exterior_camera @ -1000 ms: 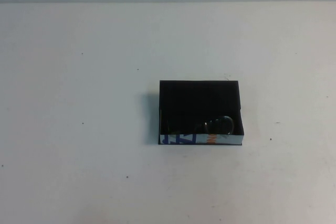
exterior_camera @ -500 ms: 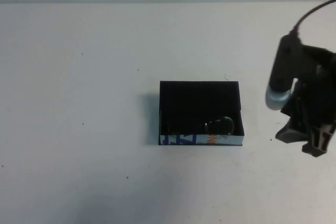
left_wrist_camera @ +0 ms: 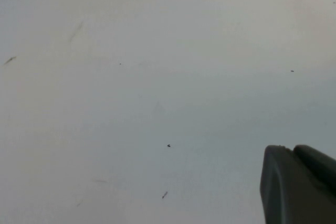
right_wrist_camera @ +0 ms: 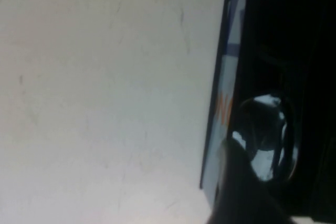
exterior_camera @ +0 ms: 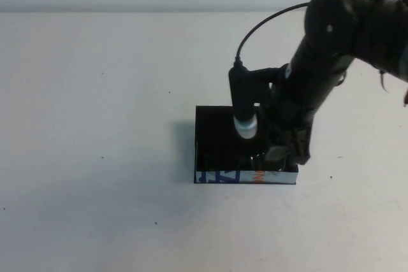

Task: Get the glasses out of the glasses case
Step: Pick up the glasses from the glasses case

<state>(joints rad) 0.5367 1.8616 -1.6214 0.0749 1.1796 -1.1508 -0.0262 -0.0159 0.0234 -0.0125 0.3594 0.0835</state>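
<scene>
White counter [exterior_camera: 95, 208] holds the glasses case [exterior_camera: 217, 141] near its middle, the glasses [right_wrist_camera: 265, 132] lying inside against the printed front edge. Right gripper [exterior_camera: 287, 151] hangs over them, jaw opening untellable; it should probably descend squarely onto the frame. Left gripper [left_wrist_camera: 296, 184] hovers above bare counter, jaws shut.

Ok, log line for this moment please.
right gripper: above glasses case, over glasses | grasp: unclear | left gripper: parked above bare table

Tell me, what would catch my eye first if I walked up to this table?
Probably the right gripper on its big black arm, hovering above the right end of the black glasses case mid-table. Under it, a shiny lens of the glasses glints near the case's printed front edge. The left gripper sits off over bare table.
</scene>
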